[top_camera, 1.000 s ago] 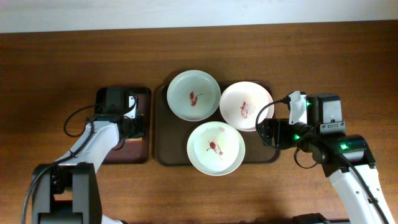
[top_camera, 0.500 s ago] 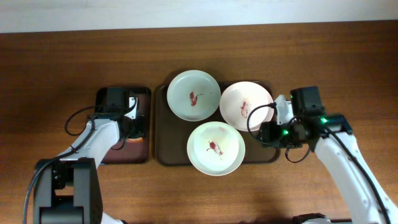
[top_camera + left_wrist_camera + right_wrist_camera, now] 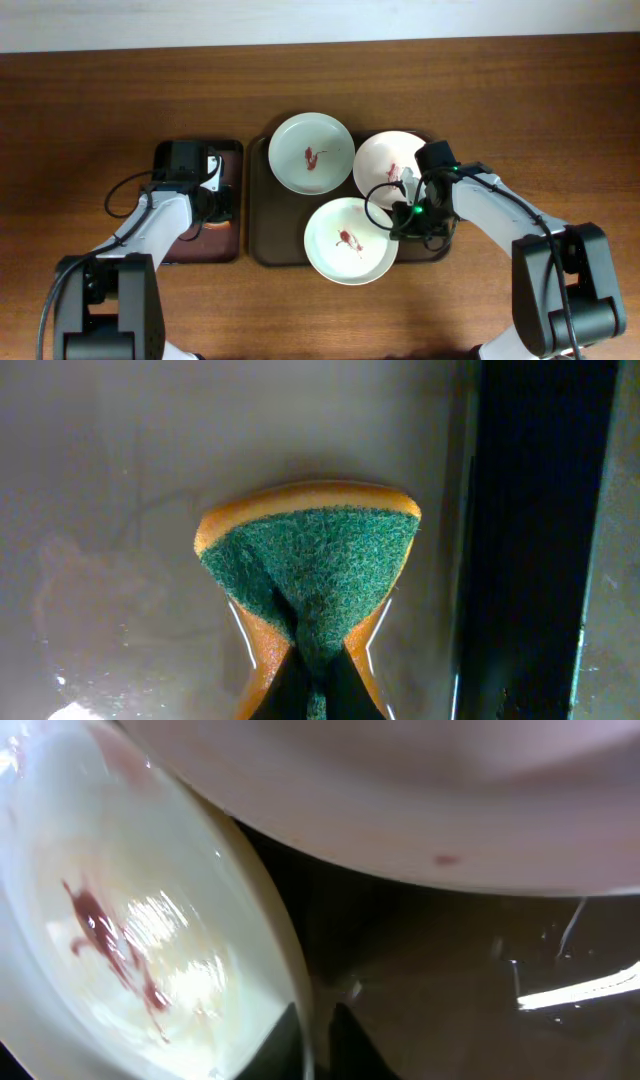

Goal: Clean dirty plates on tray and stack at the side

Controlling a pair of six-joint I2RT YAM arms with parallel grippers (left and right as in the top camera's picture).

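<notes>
Wood-grain tabletop (image 3: 100,100), seen from overhead, with the dark brown tray (image 3: 262,225) at centre. All three plates sit on it and all show red smears, so nothing is wiped or stacked yet. The far-left plate (image 3: 311,153) and far-right plate (image 3: 390,168) lie flat at the back. The near plate (image 3: 348,240) is in front and overhangs the tray's front rim.

The right gripper (image 3: 318,1035) is at the near plate's right edge. In the wrist view the white rim runs between the two fingers, which look pinched onto it. That is probably a grip taken to steady or lift the plate for wiping. The far-right plate's underside crowds in just above, so the space is tight and a knock is a risk.

The left gripper (image 3: 312,680) is over the small black-rimmed tray (image 3: 215,245), beside the main tray. It is clamped on a sponge (image 3: 310,575), orange with a green scouring face. The sponge is pinched at the waist so that the face fans out, ready to scrub. The surface below looks wet, so this is likely the wetting spot.

The side (image 3: 560,120) holds no plates.
</notes>
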